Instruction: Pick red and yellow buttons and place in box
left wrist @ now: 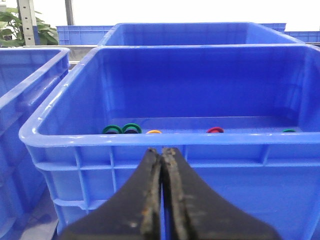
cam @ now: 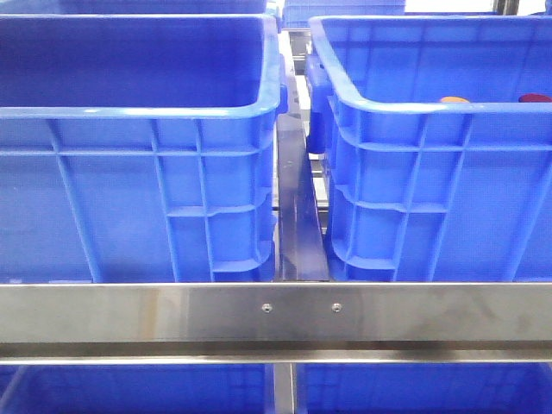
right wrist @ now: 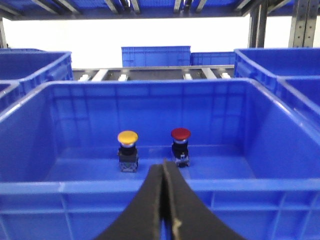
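A: Nearest the lens, R wrist view – right gripper [right wrist: 164, 172] w/ jaws pressed together, nothing between them, hanging just outside the near wall of a blue crate [right wrist: 150, 187].

B: And past the tips?

A: Beyond the rim, on the crate floor: yellow button [right wrist: 127, 137] a bit to one side of the tips, red button [right wrist: 180, 134] to the other. Both upright on dark bodies, apart from each other, neither touched.

B: L side?

A: Left gripper [left wrist: 162, 157] also closed, empty, just short of another blue crate [left wrist: 150, 140]. Inside, beyond its rim: green rings [left wrist: 122, 129], an orange ring [left wrist: 154, 132], a red ring [left wrist: 215, 130], barely showing over the edge.

B: Front view?

A: Two crates side by side behind a steel rail [cam: 276, 312]; orange cap and red cap peek over the right crate's rim. No arms visible there.
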